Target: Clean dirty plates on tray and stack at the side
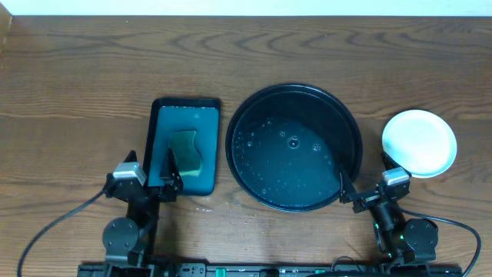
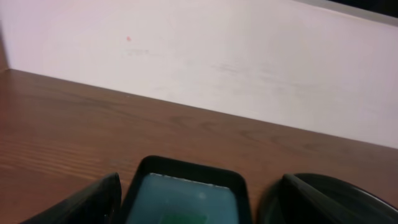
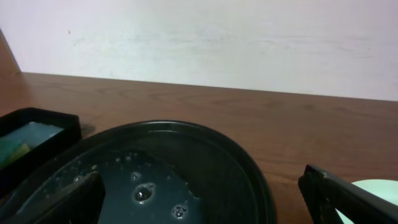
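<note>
Plates [image 1: 419,143] on surface [image 1: 77,77], R of wet tray [image 1: 296,108]. L end effector [image 2: 199,186] & R end effector [image 3: 202,177]: fingers apart, empty.

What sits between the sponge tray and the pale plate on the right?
The round black tray, wet and otherwise empty; the overhead view shows it.

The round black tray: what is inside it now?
Only water drops lie inside the black tray; no plate. A pale plate sits outside, on its right; anything beneath it is covered.

overhead straight down over black tray [image 1: 294,87]; low wrist views face wall [image 2: 249,62], share teal tray [image 2: 186,167].
</note>
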You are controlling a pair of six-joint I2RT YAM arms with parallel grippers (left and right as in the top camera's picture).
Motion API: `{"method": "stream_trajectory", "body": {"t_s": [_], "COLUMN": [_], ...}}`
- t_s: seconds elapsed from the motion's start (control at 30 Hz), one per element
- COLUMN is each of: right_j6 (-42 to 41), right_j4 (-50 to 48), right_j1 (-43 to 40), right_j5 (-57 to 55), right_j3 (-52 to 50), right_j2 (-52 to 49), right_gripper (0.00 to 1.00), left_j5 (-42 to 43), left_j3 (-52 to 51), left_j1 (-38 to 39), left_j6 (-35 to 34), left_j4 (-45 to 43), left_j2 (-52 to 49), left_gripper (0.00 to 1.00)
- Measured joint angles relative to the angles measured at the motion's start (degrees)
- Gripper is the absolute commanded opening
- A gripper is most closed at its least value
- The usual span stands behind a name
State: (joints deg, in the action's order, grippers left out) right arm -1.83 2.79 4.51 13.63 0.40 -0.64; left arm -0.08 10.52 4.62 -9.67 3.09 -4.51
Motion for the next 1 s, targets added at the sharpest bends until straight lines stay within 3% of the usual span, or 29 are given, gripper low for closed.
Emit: {"method": "stream_trajectory", "body": {"t_s": [0.3, 1.0], "right_j6": [0.0, 0.0], "right_j4": [0.0, 0.0], "right_j1": [0.0, 0.0], "right_j5": [0.0, 0.0], "right_j3": [0.0, 0.0], "right_j2": [0.0, 0.0], "right_gripper": [0.99, 0.99], "left_j5": [-1.6, -1.6], "left_j3": [-9.6, -9.7], "left_j1": [-1.1, -1.1], "left_j6": [-0.6, -0.8], "left_j4": [-3.0, -2.0], "left_j2": [3.9, 3.9], "left_gripper": [0.81, 0.81]}}
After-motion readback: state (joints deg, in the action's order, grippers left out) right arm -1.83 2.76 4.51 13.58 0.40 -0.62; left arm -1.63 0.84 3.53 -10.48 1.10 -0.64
